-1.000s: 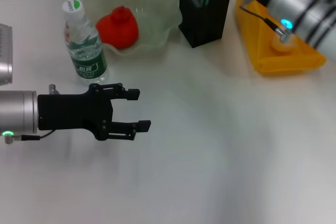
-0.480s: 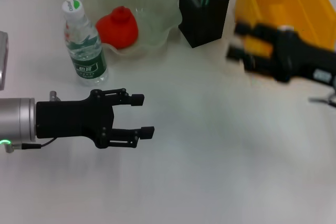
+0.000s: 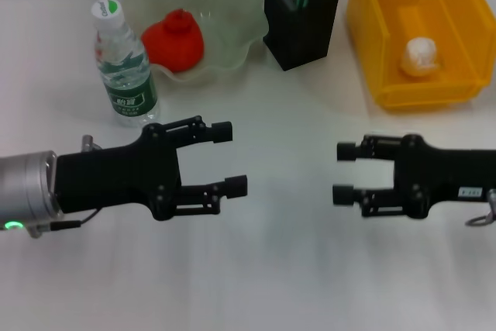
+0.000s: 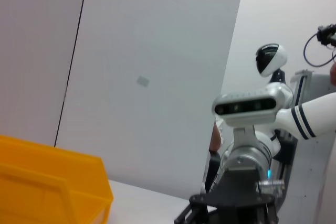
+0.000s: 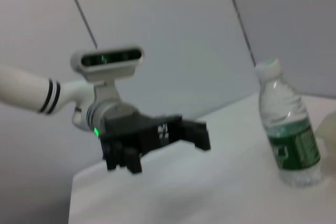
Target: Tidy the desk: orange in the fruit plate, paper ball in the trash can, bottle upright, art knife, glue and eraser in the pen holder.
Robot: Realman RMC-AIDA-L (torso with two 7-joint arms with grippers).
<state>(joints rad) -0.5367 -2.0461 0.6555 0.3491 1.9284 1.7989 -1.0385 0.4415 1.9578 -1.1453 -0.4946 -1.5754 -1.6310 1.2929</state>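
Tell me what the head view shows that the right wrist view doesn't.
Only the head view shows the orange in the fruit plate, the pen holder, the trash can and the open right gripper. Both views show the wall behind the desk. Both show the upright bottle and the open left gripper.

A plain white desk (image 3: pixel 271 269) fills the head view, evenly lit with only soft shadows. Behind it stand pale grey wall panels (image 4: pixel 152 66) split by a thin dark vertical seam (image 4: pixel 71 59). A small grey mark (image 4: pixel 143 81) on one panel may be a sticker.
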